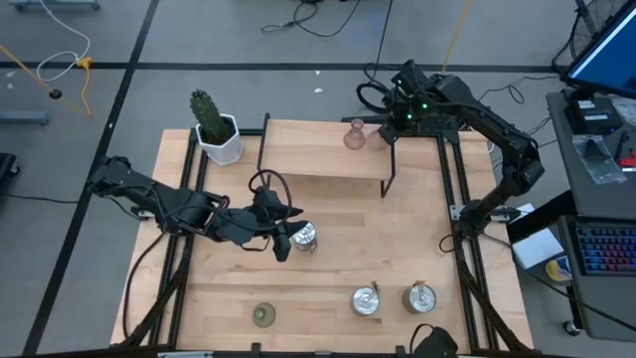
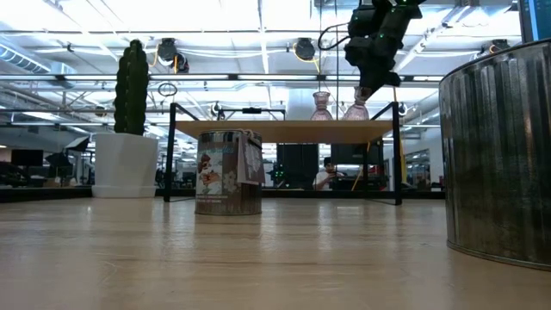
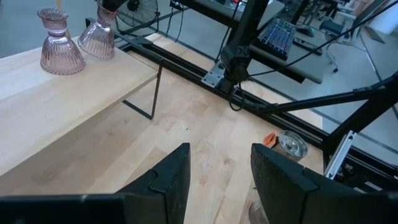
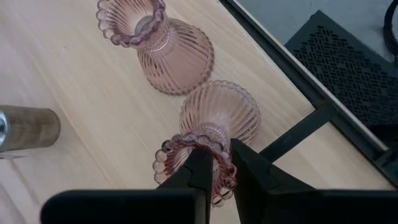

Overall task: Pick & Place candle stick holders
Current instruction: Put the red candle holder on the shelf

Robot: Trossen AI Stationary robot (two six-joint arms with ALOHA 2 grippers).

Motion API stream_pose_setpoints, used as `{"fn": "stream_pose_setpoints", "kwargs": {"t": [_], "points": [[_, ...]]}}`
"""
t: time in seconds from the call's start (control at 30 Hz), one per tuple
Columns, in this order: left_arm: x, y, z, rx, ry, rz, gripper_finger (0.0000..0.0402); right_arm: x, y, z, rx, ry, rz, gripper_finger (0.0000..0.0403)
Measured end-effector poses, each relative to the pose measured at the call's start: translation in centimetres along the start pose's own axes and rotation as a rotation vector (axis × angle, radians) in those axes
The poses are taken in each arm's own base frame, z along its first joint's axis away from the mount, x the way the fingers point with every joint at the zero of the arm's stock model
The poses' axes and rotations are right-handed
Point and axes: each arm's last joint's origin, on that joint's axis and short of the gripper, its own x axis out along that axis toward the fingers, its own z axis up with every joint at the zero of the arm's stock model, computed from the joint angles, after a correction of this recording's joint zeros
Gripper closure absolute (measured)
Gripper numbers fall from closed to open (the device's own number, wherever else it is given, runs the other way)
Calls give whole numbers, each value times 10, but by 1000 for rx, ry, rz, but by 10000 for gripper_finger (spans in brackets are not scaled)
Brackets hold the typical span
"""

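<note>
Right tool is up at the far right end of the shelf, fingers pinched on the beaded rim of a pink holder; one finger sits inside the mouth, the other outside. That holder stands on the shelf near its right end, just beside a second pink holder, which stands upright a bit further in along the shelf. In the low view both pink ones show side by side on the shelf top, the right tool coming down onto the right-hand one. Left tool is near the middle of the tabletop, fingers part spread high above the wood, clear of a silver holder that stands on it. Two more silver holders stand close together near the front edge, toward the right corner. A green holder stands at the front edge, left of centre, well apart from the silver pair. White pot with cactus stands at the far left corner of the tabletop, beside the shelf's left end. A person shows far off in the room behind in the low view.
</note>
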Motion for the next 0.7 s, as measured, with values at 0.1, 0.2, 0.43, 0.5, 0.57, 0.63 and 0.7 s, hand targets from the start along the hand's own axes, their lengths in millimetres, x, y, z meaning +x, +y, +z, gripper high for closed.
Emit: {"fn": "stream_pose_setpoints", "kwargs": {"t": [0.1,0.2,0.43,0.5,0.57,0.63,0.7], "points": [[0,0,0,2,0,0,233,0,0,0,11,0,-3,355],[0,0,0,3,0,-1,233,0,0,0,11,0,-3,346],[0,0,0,9,2,-3,233,0,0,0,4,0,-3,348],[0,0,0,9,2,-3,234,0,0,0,4,0,-3,347],[0,0,0,9,2,-3,233,0,0,0,4,-1,-3,344],[0,0,0,9,2,-3,233,0,0,1,2,-12,-3,338],[0,0,0,16,2,-3,233,0,0,2,0,-22,-3,333]]}}
